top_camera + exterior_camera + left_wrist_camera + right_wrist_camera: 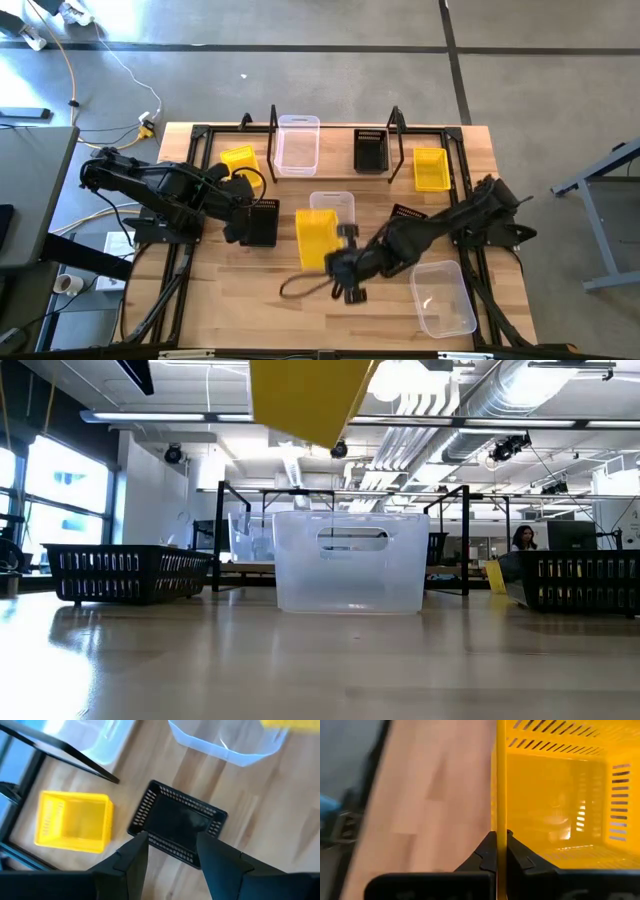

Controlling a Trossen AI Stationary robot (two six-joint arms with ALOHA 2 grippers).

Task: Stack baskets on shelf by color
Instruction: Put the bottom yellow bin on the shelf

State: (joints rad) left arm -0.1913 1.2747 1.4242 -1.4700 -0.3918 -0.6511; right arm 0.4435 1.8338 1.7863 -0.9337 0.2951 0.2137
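So the right gripper (347,262) is clamped tight on the thin wall of a yellow basket (316,238), fingers pinched together on the rim. That basket is lifted off the table (250,310); in the low view its yellow corner hangs up top, tilted. From above, its long axis runs toward the shelf (335,170), and it sits partly over a clear basket (335,203) just on the shelf side of it. It's slotted plastic, rectangular.

The left gripper (240,222) hovers over a black basket (262,222) with perforated walls, fingers spread apart and not touching it; this one is just in front of the shelf's left end.

On the shelf itself: another clear basket (298,145), long axis pointing across the plank, and a second black one (371,151) to its right. A yellow one (239,161) sits just outside the shelf's left frame, another yellow (431,168) just outside the right. A third clear one (443,297) lies far from the shelf, near the table's front right corner.
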